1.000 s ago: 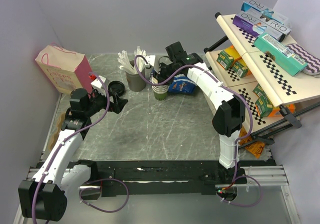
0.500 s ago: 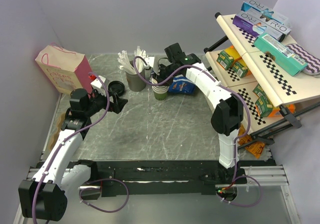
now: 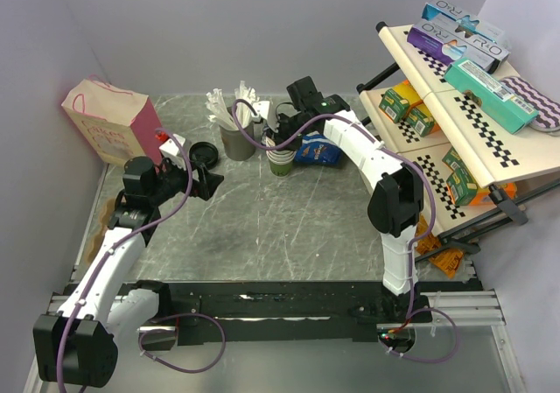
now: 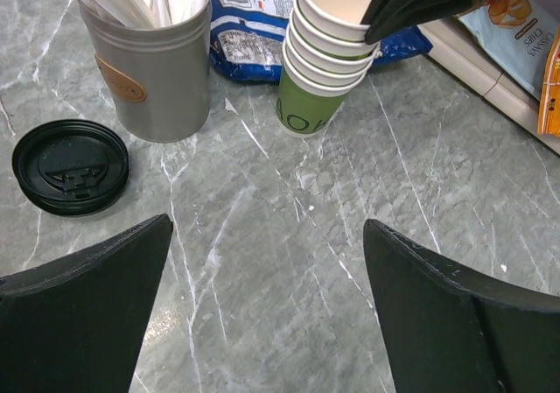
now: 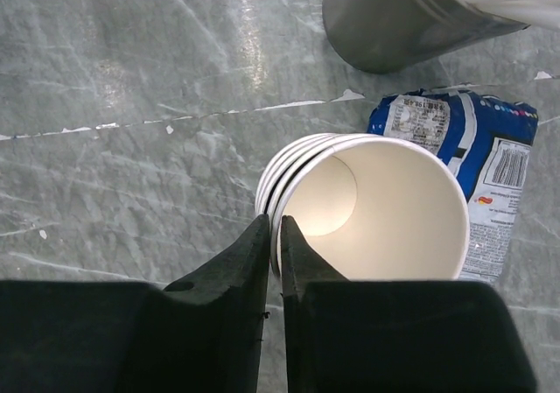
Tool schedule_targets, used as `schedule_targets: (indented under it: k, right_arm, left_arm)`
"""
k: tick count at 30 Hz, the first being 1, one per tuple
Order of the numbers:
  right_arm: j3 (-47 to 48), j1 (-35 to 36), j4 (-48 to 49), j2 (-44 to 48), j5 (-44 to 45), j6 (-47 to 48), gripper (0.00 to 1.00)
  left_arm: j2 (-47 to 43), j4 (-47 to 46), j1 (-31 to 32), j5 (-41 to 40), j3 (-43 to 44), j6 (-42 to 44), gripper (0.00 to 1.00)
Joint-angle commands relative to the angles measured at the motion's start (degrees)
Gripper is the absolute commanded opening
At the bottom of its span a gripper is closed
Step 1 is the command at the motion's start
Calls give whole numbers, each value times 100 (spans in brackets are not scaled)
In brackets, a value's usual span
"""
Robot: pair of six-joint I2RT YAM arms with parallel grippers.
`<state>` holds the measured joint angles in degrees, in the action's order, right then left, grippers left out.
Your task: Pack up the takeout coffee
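Observation:
The takeout coffee with its lid on is out of view. A stack of lidless paper cups (image 3: 280,159) stands at the back of the table, the lowest one green (image 4: 308,108). My right gripper (image 5: 274,227) is shut on the rim of the top cup (image 5: 376,209), one finger inside it and one outside. A loose black lid (image 4: 70,167) lies left of the stack. My left gripper (image 4: 267,225) hangs open over bare table, nearer than the stack and the lid, with nothing between its fingers.
A grey tin (image 4: 162,69) of white sticks stands between lid and cups. A blue snack bag (image 4: 249,30) lies behind the stack. A pink gift bag (image 3: 114,122) stands at the back left. A tilted checkered rack (image 3: 455,113) with boxes fills the right side.
My right gripper's jaws have closed in on the top cup's rim and the arm has moved slightly down. The left arm has not moved.

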<state>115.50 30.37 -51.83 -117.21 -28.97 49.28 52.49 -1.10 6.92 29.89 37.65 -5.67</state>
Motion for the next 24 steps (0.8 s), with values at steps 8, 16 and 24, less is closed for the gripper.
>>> schedule_targets:
  k: [8, 16, 24]
  right_arm:
    - [332, 30, 191, 224, 23, -76, 2]
    - [104, 39, 657, 646, 357, -120, 0]
    - [-300, 100, 893, 919, 770, 178, 0]
  left_arm:
    - [86, -382, -33, 96, -30, -171, 97]
    - [235, -549, -33, 193, -47, -382, 97]
    - [446, -496, -24, 175, 120, -382, 97]
